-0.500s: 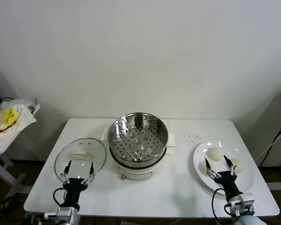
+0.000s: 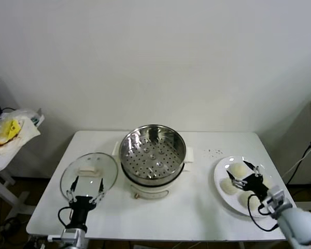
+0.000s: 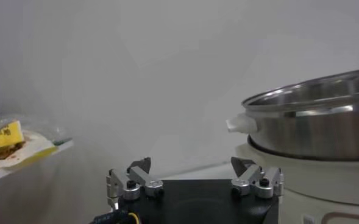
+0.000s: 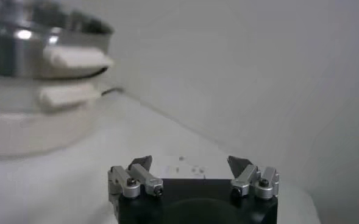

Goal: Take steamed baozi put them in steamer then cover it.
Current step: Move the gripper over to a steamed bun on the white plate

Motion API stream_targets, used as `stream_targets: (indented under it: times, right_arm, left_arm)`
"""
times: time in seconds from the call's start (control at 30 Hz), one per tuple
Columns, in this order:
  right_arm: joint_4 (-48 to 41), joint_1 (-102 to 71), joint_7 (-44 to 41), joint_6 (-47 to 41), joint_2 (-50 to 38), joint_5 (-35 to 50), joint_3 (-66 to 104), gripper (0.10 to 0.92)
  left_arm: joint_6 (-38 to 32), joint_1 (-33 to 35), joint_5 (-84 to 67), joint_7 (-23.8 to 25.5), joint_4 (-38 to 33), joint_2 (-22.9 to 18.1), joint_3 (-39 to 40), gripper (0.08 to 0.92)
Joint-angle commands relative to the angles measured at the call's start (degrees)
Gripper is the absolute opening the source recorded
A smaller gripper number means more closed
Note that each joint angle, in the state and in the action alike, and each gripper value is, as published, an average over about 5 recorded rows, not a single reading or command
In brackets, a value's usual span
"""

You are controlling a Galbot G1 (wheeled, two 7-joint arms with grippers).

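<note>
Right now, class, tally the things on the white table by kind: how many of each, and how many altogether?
Steamed baozi: 3 in view; the right gripper over them could hide more
Steamer: 1
Glass lid: 1
White plate: 1
Total: 6

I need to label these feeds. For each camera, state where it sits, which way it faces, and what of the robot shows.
Head view: high on the robot, looking down at the table; steamer, glass lid, plate of buns; left gripper and right gripper show.
Left wrist view: low, facing the wall; own open gripper.
Right wrist view: low; own open gripper.
Shared: both wrist views catch the steamer's side.
</note>
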Motion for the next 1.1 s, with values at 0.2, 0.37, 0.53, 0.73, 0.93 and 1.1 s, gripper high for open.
stream_targets:
  times: [0.2, 0.37, 0.53, 0.73, 0.93, 1.1]
  right_arm:
    - [-13.8, 27.4, -30.4, 1.8, -20.8, -15.2, -21.2, 0.823]
    - [-20.5, 48.0, -35.6, 4.9, -17.7, -20.8, -40.4, 0.823]
    - [-27.3, 68.7, -38.2, 6.2, -11.8, -22.0, -62.6, 0.823]
    - [-34.7, 78.6, -39.0, 7.0, -4.5, -22.4, -75.8, 0.823]
    - [-39.8, 78.3, -38.3, 6.8, 1.6, -23.2, -78.2, 0.823]
    - [-42.2, 76.4, -37.6, 6.6, 5.6, -24.0, -77.5, 0.823]
  left_arm:
    - [-0.2, -0.6, -1.8, 0.2, 0.9, 1.8, 0.1, 0.823]
    - [0.2, -1.1, -2.4, 0.2, 1.4, 2.5, 0.0, 0.823]
    - [0.6, -1.5, -2.5, 0.2, 2.0, 2.4, -0.2, 0.823]
    - [0.8, -1.7, -2.7, 0.1, 2.1, 2.7, -0.9, 0.823]
    - [1.1, -1.6, -2.9, 0.1, 2.0, 3.2, -1.5, 0.823]
    - [1.1, -1.3, -2.9, 0.2, 1.9, 3.2, -2.0, 0.823]
